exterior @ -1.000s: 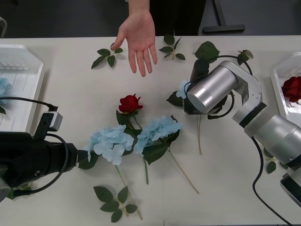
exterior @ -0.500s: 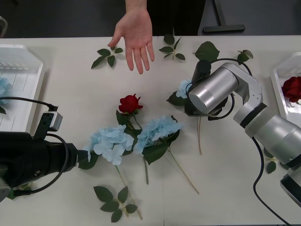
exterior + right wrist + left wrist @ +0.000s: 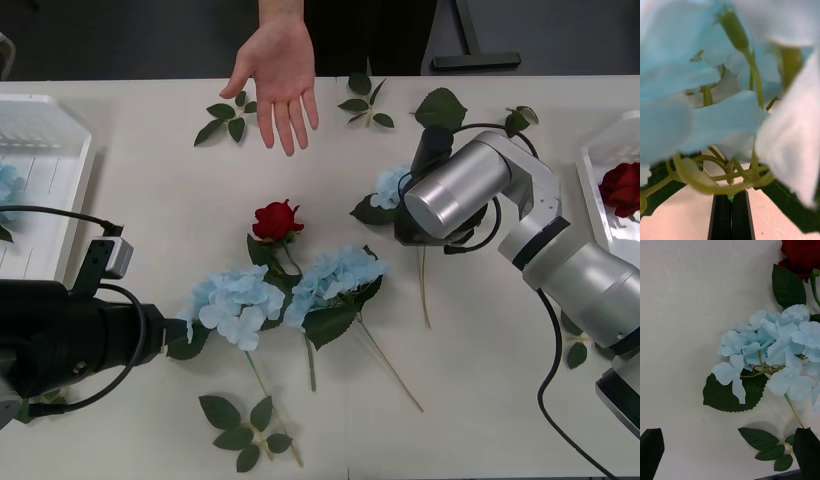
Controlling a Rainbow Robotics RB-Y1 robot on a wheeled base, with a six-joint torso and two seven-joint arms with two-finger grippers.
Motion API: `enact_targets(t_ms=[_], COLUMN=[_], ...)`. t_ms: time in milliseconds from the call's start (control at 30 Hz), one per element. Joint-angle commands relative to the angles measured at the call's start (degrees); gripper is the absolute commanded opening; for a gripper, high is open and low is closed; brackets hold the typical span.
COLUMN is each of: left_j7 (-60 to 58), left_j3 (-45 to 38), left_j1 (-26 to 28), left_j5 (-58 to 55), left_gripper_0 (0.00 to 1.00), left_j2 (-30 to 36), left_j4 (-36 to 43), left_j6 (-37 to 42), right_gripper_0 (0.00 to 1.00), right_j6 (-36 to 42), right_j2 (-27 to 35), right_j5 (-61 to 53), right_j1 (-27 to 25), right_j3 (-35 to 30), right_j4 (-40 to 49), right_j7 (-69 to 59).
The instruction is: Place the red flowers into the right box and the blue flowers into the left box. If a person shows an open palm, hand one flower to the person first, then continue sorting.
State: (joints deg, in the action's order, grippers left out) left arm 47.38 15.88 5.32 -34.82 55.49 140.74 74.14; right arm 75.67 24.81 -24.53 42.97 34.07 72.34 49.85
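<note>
White table [image 3: 150, 180], open palm [image 3: 277, 75], right gripper [image 3: 730, 215] clamped on blue hydrangea [image 3: 392, 187], left gripper [image 3: 730, 450] wide, no writing legible

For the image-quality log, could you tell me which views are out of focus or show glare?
Right wrist view: the blue flower is too close, petals blurred. Left wrist view: sharp, evenly lit. Front view: sharp, with a bright highlight on the right arm's metal housing.

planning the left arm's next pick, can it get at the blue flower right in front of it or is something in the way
Probably yes. The left gripper is open, its fingers apart above the nearest blue flower, with bare table and a green leaf sprig between. That bloom touches the neighbouring blue flower and lies near the red rose, so aim carefully.
</note>
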Motion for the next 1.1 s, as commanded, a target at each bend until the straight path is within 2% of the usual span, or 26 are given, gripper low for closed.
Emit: enact_targets(t_ms=[33, 200, 233, 333, 400, 533, 667, 767, 1100], left_j7=[2.3, 2.3, 2.3, 2.3, 2.3, 2.3, 2.3, 2.3, 2.3], left_j3=[-0.7, -0.7, -0.7, -0.7, -0.7, -0.7, -0.7, -0.7, -0.7], left_j1=[0.1, 0.1, 0.1, 0.1, 0.1, 0.1, 0.1, 0.1, 0.1], left_j5=[0.4, 0.4, 0.4, 0.4, 0.4, 0.4, 0.4, 0.4, 0.4], left_gripper_0=[1.0, 1.0, 1.0, 1.0, 1.0, 1.0, 1.0, 1.0, 1.0], left_j2=[-0.8, -0.8, -0.8, -0.8, -0.8, -0.8, -0.8, -0.8, -0.8], left_j4=[2.0, 2.0, 2.0, 2.0, 2.0, 2.0, 2.0, 2.0, 2.0], left_j6=[-0.7, -0.7, -0.7, -0.7, -0.7, -0.7, -0.7, -0.7, -0.7], right_gripper_0=[0.0, 0.0, 0.0, 0.0, 0.0, 0.0, 0.0, 0.0, 0.0], right_j6=[-0.1, -1.9, -3.3, -7.1, -13.4, -24.3, -33.4, -40.8, -50.9], right_j2=[1.3, 3.2, 3.2, 3.6, 3.7, 4.0, 3.8, 3.7, 0.1], right_j5=[-1.0, -5.1, -6.8, -9.7, -13.4, -25.7, -38.6, -46.8, -59.7], right_j1=[-0.3, -0.3, 0.0, 0.6, 1.2, 3.2, 5.5, 8.1, 16.6], right_j3=[-9.4, -24.8, -29.6, -34.9, -37.7, -37.1, -34.0, -30.8, -29.0], right_j4=[0.3, 0.3, 0.3, 0.4, 0.5, 0.5, 0.6, 0.5, 0.5], right_j7=[7.4, 21.8, 27.0, 36.1, 45.5, 54.1, 61.2, 71.1, 86.9])
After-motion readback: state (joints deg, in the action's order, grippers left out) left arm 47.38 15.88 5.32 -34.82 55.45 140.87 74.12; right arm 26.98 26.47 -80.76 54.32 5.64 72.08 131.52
